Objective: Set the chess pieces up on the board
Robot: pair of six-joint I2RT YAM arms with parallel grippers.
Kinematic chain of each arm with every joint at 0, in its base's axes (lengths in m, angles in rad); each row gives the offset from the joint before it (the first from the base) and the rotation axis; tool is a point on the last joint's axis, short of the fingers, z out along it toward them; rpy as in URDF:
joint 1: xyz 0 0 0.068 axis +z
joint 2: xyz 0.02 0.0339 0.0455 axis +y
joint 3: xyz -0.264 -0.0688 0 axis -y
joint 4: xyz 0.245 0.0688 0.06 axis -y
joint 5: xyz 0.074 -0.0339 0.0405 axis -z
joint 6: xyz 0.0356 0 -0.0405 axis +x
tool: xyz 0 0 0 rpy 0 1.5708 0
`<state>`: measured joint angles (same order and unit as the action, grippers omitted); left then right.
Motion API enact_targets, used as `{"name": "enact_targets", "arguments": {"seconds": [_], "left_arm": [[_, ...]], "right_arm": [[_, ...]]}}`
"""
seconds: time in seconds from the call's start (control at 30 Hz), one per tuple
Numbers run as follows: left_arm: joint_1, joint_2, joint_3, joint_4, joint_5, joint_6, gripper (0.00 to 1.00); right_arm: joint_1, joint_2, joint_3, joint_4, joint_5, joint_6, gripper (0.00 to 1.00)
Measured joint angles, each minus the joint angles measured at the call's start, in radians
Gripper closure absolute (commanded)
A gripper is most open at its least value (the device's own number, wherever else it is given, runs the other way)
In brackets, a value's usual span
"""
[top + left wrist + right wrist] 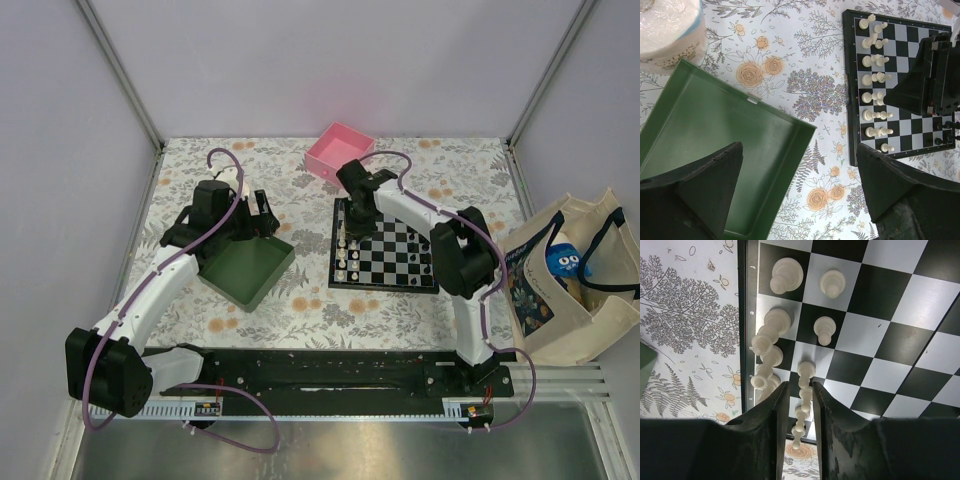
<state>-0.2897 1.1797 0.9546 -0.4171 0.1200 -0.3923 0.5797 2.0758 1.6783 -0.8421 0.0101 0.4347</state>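
Currently poised over white chess pieces (785, 275) ranked two-deep along left edge of board (385, 287): right claw (799, 386) narrowed astride pawn file (824, 330), likely aligning; cannot tell if pinching one. Left claw (800, 147) gaping, empty, parked above green tray (715, 125), clear of board.

Pale lilac walls (330, 60), floral tablecloth (300, 300), canvas tote bag (572, 310) at right

Your left gripper (799, 150) hangs with its fingers (710, 180) spread wide, one over the green tray (715, 125), the other over the floral cloth (790, 65). To your upper right lies the board (850, 75), with white pieces (875, 80) in two files along its near edge and the right gripper (900, 92) just beside them. Black pieces (945, 132) stand at its far side. A wrapped white roll (670, 35) sits top left.
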Motion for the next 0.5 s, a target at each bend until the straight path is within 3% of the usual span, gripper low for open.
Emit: {"name": "enact_targets", "arguments": {"seconds": [0.5], "left_arm": [[0.000,0.000,0.000,-0.001,0.000,0.000,0.01]], "right_arm": [[0.000,0.041,0.018,-0.002,0.008,-0.001,0.80]]}}
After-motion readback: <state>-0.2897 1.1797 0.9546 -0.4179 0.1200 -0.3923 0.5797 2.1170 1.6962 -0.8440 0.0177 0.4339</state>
